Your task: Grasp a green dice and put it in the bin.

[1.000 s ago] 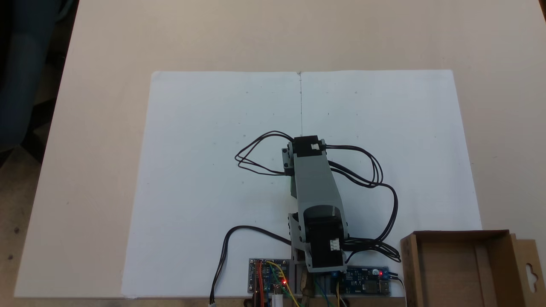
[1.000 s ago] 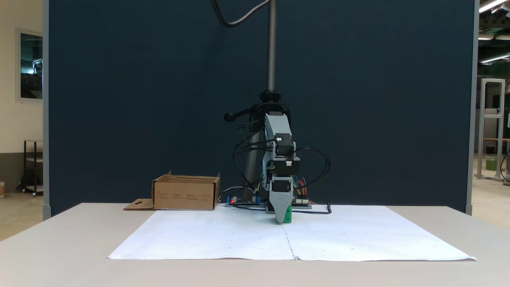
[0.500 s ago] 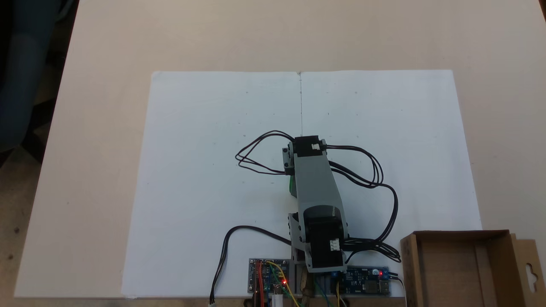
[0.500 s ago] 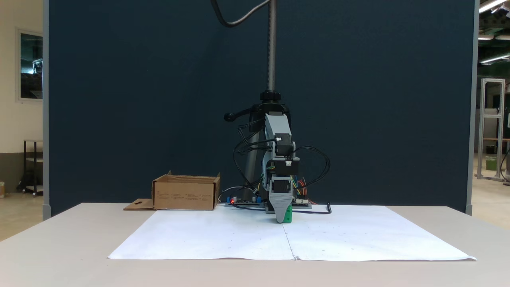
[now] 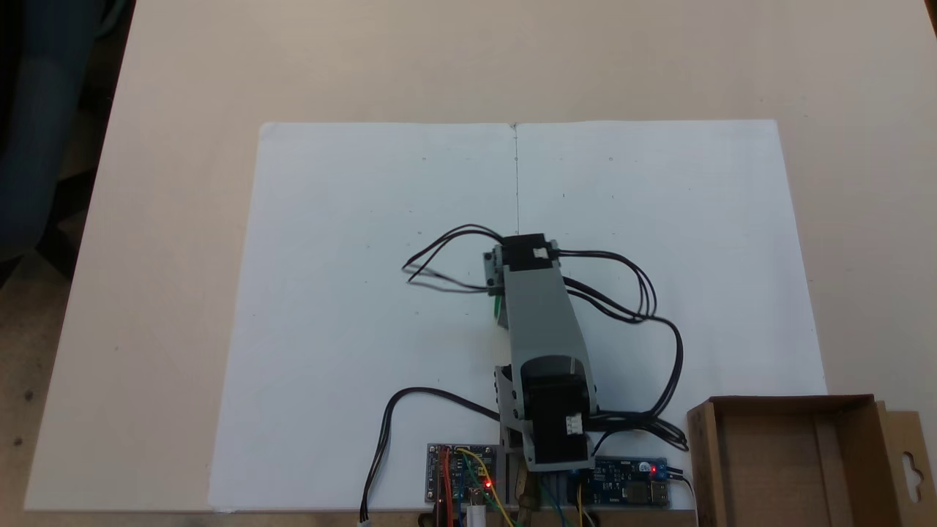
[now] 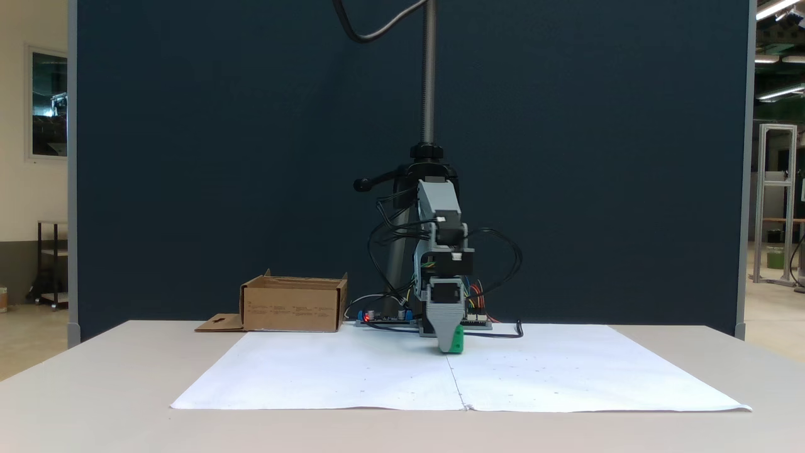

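The green dice [image 6: 459, 340] hangs at the tip of my gripper [image 6: 453, 345], which points straight down over the middle of the white paper [image 6: 352, 377]. It lies tight against the right side of the grey finger [image 6: 445, 332] in the front view; the other jaw is hidden behind it. From above, a thin green sliver of the dice [image 5: 498, 306] peeks out left of the forearm. The bin [image 5: 779, 402] is an open brown cardboard box at the lower right of that view and sits left of the arm's base, bin [image 6: 292, 308], in the front view.
Black cables [image 5: 446, 267] loop out on both sides of the arm. Circuit boards [image 5: 461, 476] with wires lie at the arm's base beside the bin. The bin's flap [image 5: 908, 461] sticks out to the right. A dark panel [image 6: 188, 157] stands behind the table.
The gripper and the dice have shifted together slightly to the right in the front view. Seen from above, the green sliver moved up a little and the left cable loop flattened.
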Action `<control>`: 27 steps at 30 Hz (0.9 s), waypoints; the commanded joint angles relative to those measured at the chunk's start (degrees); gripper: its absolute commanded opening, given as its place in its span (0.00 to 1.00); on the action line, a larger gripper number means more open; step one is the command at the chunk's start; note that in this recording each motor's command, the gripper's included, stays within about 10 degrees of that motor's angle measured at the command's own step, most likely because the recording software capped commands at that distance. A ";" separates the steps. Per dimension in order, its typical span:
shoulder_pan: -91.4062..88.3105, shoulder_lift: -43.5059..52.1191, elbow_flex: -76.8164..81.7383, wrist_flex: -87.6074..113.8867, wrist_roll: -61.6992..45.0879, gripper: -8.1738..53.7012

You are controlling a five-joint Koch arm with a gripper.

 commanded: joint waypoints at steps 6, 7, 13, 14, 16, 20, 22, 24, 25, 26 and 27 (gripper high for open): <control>26.54 -0.35 -15.36 -20.04 -10.11 0.33; 30.50 -3.08 -19.49 -20.04 -11.51 0.33; 48.08 -12.30 -38.14 -19.42 -13.97 0.33; 50.54 -13.27 -40.17 -19.42 -13.97 0.33; 59.85 -15.21 -46.76 -18.72 -14.41 0.33; 70.66 -16.00 -51.94 -12.92 -17.05 0.33; 74.62 -15.82 -54.76 -7.56 -18.63 0.33; 78.57 -15.56 -58.62 0.62 -21.01 0.33; 84.02 -14.85 -63.11 6.57 -24.61 0.33; 87.10 -14.24 -63.46 11.32 -26.46 0.33; 88.42 -14.15 -63.46 13.43 -27.07 0.33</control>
